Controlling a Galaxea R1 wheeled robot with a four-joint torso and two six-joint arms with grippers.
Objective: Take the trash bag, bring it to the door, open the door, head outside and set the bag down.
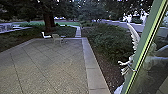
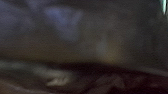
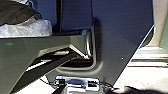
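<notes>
Bag [image 3: 30, 28] is probably the right name for the crumpled, whitish plastic seen in the right wrist view, with dark, folded material [image 3: 18, 11] against it; it lies close by the robot's own jointed bar [image 3: 53, 43]. How far it is from the door, and whether anything grips it, I cannot tell. As for the left and right grippers, I cannot tell whether either is spread, pressed together or pinching something. In the left wrist view all is dim and blurred, with a pale patch [image 2: 58, 81] low down that I cannot name.

The door [image 1: 146, 40] stands in the head view with its green frame slanting and glass [image 1: 160, 67] to the right of it. Just left of the door is a pale shape with finger-like ends [image 1: 125, 63], and a faint pale form shows in the glass. Farther left of the door come shrubs [image 1: 107, 37] over brown ground [image 1: 107, 67], then a light stone edging [image 1: 91, 66], then the paving [image 1: 50, 67]. Well apart from the door, at the paving's far side, are a white chair [image 1: 45, 36] and a tan chair [image 1: 57, 38]. Beyond them rises a thick tree trunk [image 1: 48, 22].
</notes>
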